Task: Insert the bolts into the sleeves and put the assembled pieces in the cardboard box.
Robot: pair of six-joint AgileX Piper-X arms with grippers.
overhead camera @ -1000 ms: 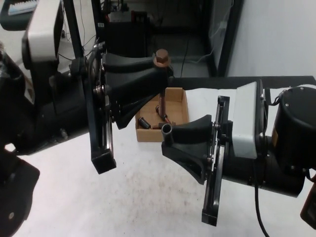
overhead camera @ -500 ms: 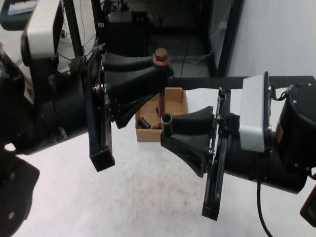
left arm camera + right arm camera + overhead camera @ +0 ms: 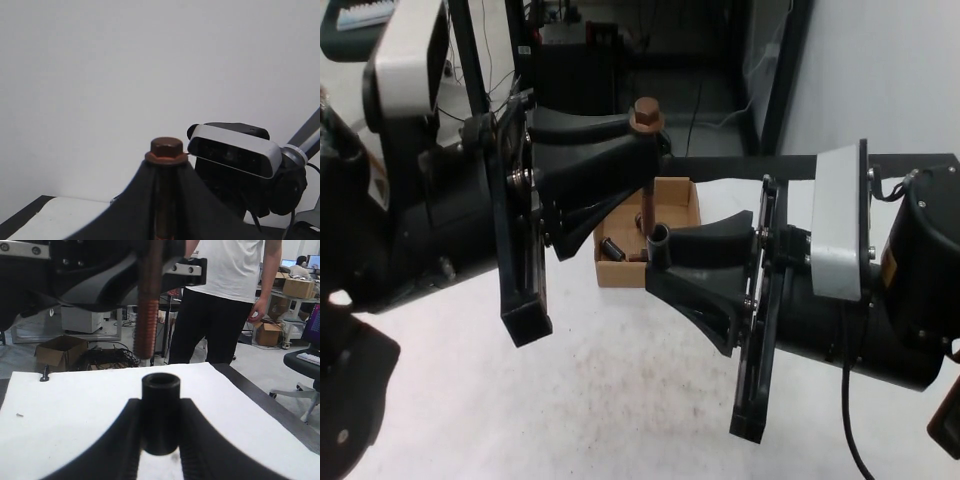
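You face a bench with a white top and a dark border. Behind it stands a dark rack, with a plain pale wall to its right. On the grey floor, note an open carton, coiled cables and an office chair.

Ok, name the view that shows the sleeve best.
The right wrist view: the sleeve stands upright between the fingers, mouth visible. The high view catches its rim, small; the left wrist view faces the bolt.
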